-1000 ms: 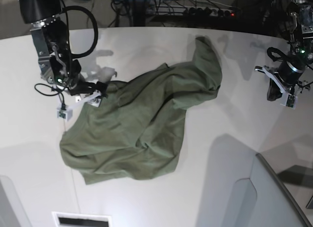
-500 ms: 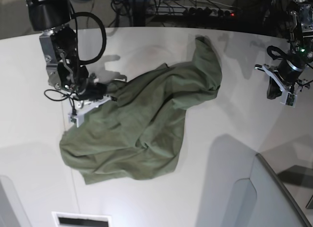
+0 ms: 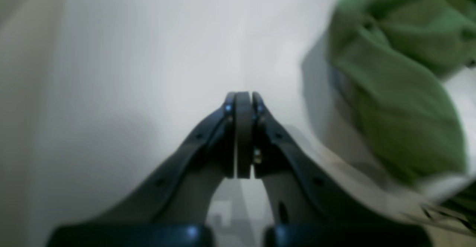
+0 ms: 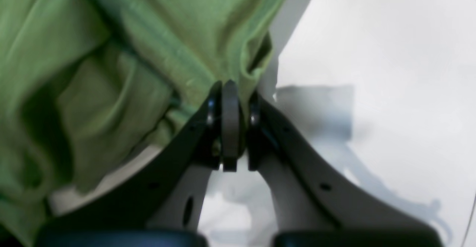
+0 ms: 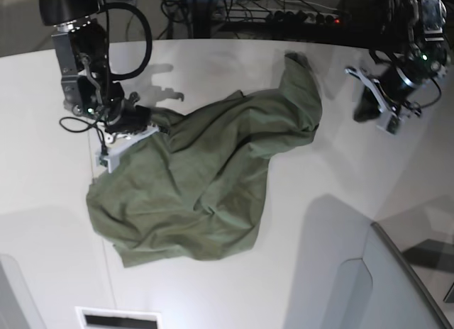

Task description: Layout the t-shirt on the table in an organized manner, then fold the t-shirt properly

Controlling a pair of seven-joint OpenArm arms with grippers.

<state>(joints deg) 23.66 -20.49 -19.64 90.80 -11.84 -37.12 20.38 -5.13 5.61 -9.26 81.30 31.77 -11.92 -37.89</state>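
Across the left wrist view, the left end effector is clenched on nothing over the white desk, t-shirt at right. Right wrist view: the right end effector pinches the shirt's edge. Base view: the t-shirt lies crumpled at centre.

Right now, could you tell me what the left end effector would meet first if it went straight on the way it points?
Probably the bare table: the left end effector aims at white surface, with the t-shirt off to one side. Depth is unclear.

Crumpled t-shirt on white table
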